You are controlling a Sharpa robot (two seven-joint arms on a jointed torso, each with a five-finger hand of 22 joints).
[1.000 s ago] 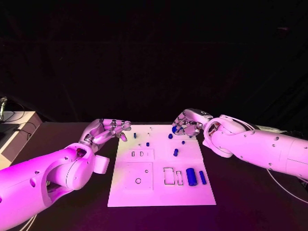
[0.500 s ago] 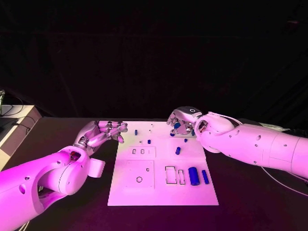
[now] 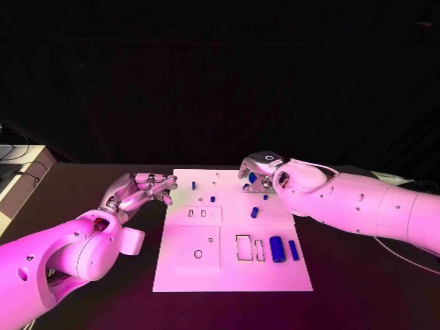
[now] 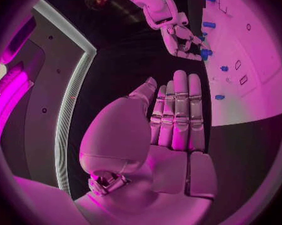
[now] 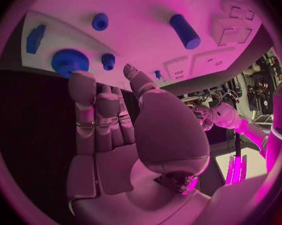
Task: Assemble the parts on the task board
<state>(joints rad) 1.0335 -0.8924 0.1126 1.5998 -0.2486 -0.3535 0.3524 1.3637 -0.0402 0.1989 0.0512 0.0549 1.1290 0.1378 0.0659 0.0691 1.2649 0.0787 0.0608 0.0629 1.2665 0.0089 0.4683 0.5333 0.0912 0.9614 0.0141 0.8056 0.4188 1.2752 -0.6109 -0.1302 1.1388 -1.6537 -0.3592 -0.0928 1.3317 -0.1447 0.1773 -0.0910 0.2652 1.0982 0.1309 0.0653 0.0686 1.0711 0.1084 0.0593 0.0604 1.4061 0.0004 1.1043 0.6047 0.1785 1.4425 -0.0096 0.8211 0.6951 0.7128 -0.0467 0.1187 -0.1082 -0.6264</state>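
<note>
Task board [image 3: 230, 275] lies flat mid-counter [image 3: 81, 185], blue parts [image 3: 276, 245] scattered on it. Left hand [image 3: 141, 189] hovers off the board's far left corner, fingers [image 4: 178, 110] straight, side by side, holding nothing. Right hand [image 3: 262, 175] over the far right edge; fingers [image 5: 93, 110] bent, empty, beside a blue gear [image 5: 69, 61].

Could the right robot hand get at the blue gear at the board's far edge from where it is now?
Probably yes. The right robot hand hovers right by the blue gear, fingers bent and holding nothing, and nothing lies between them on the task board.
</note>
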